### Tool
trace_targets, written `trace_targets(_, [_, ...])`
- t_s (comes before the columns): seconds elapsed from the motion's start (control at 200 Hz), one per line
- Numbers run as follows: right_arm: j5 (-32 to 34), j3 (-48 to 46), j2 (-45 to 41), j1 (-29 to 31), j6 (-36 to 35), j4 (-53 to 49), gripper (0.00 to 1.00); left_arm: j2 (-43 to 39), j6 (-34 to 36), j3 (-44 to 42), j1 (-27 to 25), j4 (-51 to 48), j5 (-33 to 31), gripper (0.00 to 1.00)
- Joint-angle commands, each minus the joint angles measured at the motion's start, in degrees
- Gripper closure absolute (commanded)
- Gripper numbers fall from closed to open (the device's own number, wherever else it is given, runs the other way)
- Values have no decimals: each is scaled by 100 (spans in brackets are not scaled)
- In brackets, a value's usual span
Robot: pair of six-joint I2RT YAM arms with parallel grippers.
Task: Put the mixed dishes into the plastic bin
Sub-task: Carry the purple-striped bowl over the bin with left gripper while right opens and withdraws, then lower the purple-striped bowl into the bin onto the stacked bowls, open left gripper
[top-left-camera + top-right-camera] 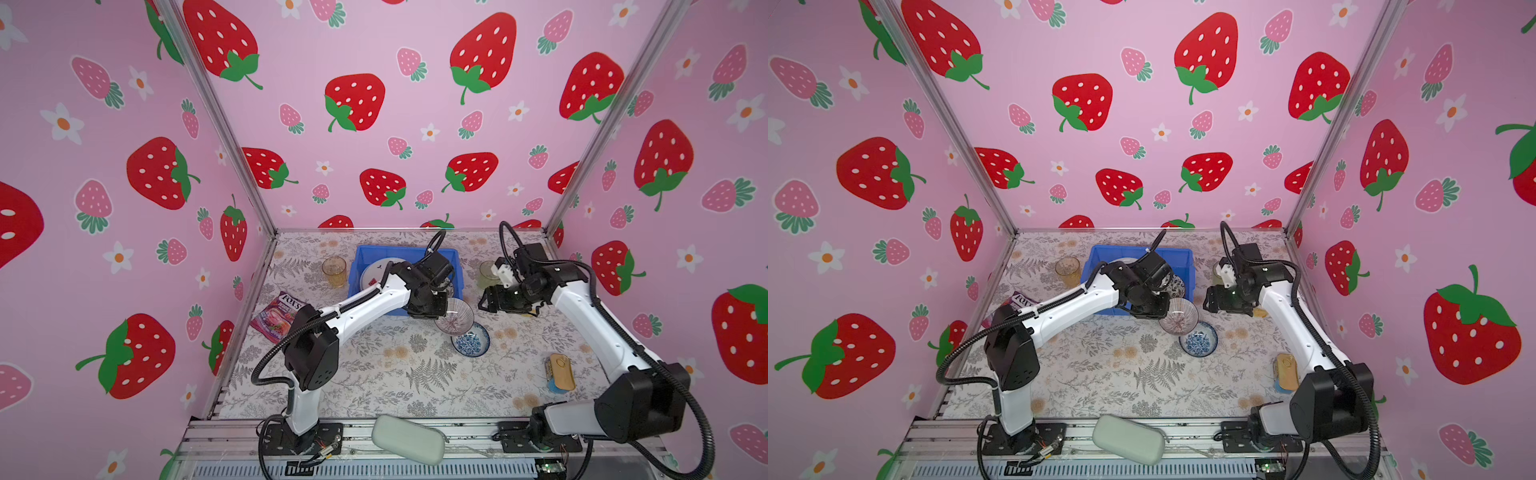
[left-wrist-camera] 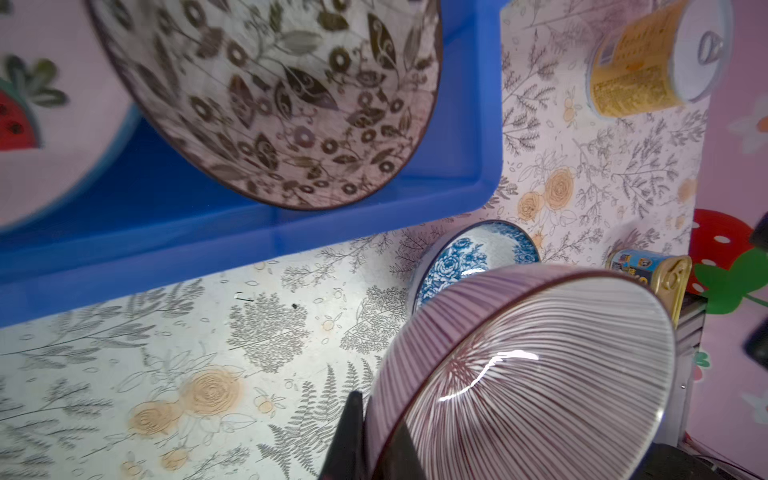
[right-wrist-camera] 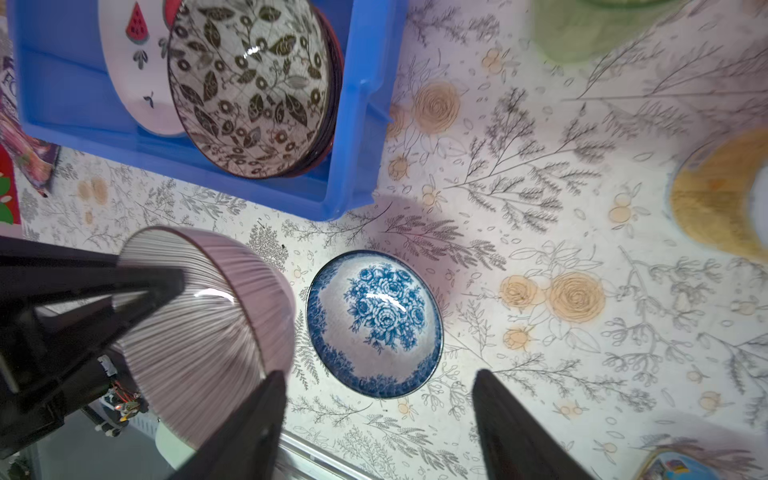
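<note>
Pink strawberry-print walls, floral tablecloth (image 1: 374, 374) | we log the left gripper (image 2: 374, 436) pinching the rim of a glossy, radially striped bowl (image 2: 532, 374), tilted near the blue plastic bin (image 1: 365, 253) corner | right gripper (image 3: 380, 378) spread wide, empty, near the blue-white bowl (image 3: 374, 324) | black-white leaf bowl (image 3: 249, 87) and watermelon plate (image 3: 133, 62) lie in the bin | only both top views show the amber tumbler (image 1: 334, 271) beside it.

Three bowls (image 3: 249, 87) (image 3: 216, 332) (image 3: 374, 324) — two tumblers (image 1: 334, 270) (image 1: 486, 275), one plate (image 1: 376, 266)

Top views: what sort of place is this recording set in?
Probably a staged robot test cell, not a kitchen: strawberry-print walls on a metal frame, two robot arms bolted to a rail, a bin on a table.
</note>
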Motion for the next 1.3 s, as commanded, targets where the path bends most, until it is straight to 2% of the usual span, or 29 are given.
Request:
trace_targets(0.0, [-167,200,85,-238,-206,-32,13,-291,295,618,220,-299,-293,100])
trace_targets(0.045, [-220,190,85,-316,-197,31,0,-262,373,738,313,-350,-305,100])
trace_targets(0.205, [-523,55,122,-422,-144,193,1,-32,643,1145,633,-427,-288,100])
trace_targets(0.55, [-646,-480,41,-468,-81,481,1,838,1129,2027,1225,-619,-28,100])
trace_targets(0.735, [-619,-582,86,-504,-117,514,1,1160,1160,2169,1260,-537,330,100])
trace_targets(1.296, [-636,-887,217,-587,-210,688,1,1763,1028,2325,1258,-354,574,100])
